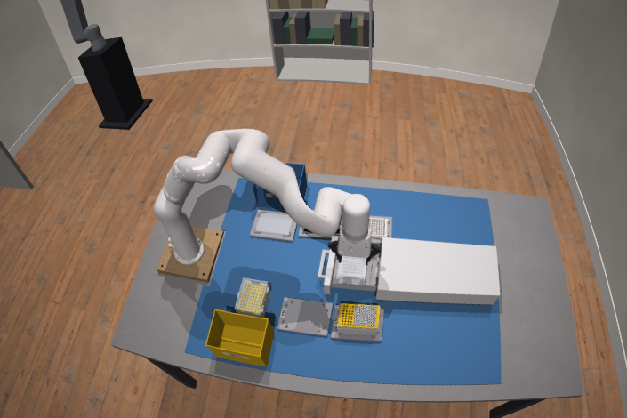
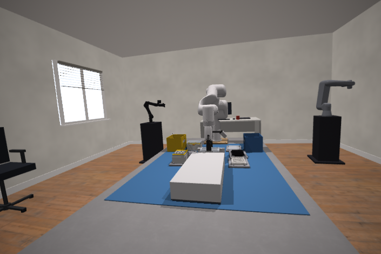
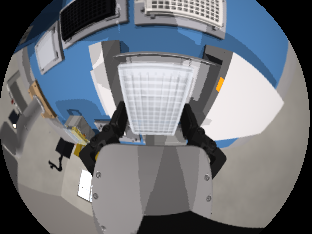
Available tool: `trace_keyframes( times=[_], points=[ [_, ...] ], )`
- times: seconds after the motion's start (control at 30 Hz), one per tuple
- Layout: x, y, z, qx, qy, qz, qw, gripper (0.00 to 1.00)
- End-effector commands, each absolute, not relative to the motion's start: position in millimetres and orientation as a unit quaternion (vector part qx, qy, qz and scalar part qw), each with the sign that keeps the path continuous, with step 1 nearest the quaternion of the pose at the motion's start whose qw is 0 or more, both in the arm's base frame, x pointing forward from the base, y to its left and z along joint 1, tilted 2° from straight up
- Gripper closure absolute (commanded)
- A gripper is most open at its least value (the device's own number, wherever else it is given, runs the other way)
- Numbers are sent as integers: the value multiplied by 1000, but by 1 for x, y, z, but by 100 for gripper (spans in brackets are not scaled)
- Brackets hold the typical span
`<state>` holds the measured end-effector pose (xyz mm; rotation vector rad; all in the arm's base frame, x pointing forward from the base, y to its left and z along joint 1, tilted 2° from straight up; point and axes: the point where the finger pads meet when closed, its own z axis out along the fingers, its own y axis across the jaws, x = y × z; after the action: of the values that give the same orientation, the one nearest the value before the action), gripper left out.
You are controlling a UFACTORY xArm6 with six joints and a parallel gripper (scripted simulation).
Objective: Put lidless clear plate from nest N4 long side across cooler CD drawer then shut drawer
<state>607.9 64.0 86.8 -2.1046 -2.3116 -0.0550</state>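
Note:
My gripper (image 3: 154,109) is shut on the clear plate (image 3: 158,97), with one black finger on each long edge. In the top view the gripper (image 1: 354,256) holds the plate (image 1: 349,269) low over the open drawer (image 1: 353,280) of the white cooler CD (image 1: 437,269). The plate is level, right way up, and has no lid. Its long side runs across the drawer. I cannot tell whether it touches the drawer floor. The bar handle (image 1: 324,266) faces the arm's base. The amber lamp (image 3: 220,84) is lit.
Behind the drawer are a black plate's nest (image 3: 90,8) and a white well plate's nest (image 1: 379,226). A lidded plate (image 1: 273,225) and the blue bin stand further left. In front are an empty grey nest (image 1: 305,315), the yellow tip box (image 1: 357,317), a clear rack (image 1: 252,296) and the yellow bin (image 1: 238,337).

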Motion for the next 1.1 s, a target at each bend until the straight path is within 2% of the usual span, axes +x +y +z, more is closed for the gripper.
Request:
trace_keyframes(
  times=[0.0, 1.07],
  points=[
    [610, 64, 84, -673, -739, -20, 6, 100],
    [610, 66, 47, -673, -739, -20, 6, 100]
  ],
)
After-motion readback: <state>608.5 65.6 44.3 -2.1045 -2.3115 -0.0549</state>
